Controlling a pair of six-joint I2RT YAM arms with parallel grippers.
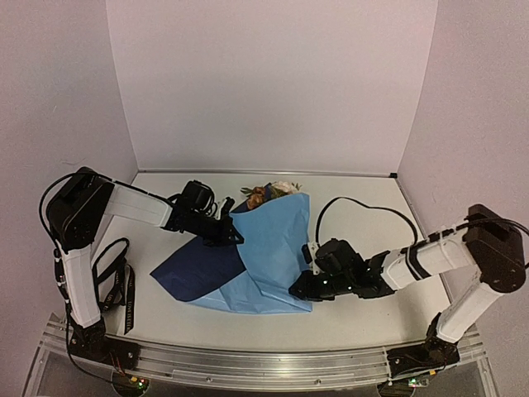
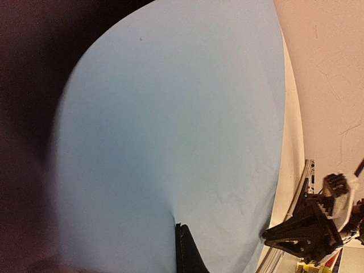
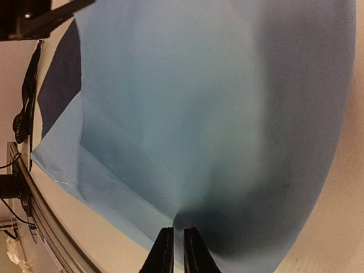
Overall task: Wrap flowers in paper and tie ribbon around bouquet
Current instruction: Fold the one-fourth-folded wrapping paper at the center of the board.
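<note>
The paper (image 1: 269, 248) lies folded over the flowers (image 1: 273, 192), light blue face up, with its dark navy face (image 1: 194, 269) showing at the left. Only the cream and orange blooms stick out at the paper's far end. My left gripper (image 1: 231, 230) is shut on the paper's left fold (image 2: 170, 142), where one black finger (image 2: 186, 253) pinches it. At the near right corner my right gripper (image 1: 299, 285) is shut on the paper (image 3: 216, 102), whose edge sits between its two fingers (image 3: 165, 253). The ribbon (image 1: 128, 289) lies by the left arm's base.
An aluminium rail (image 1: 248, 360) runs along the table's near edge. A black cable (image 1: 364, 207) loops above the table from the right arm, and others hang by the left arm (image 1: 103, 265). White walls close off the back and both sides.
</note>
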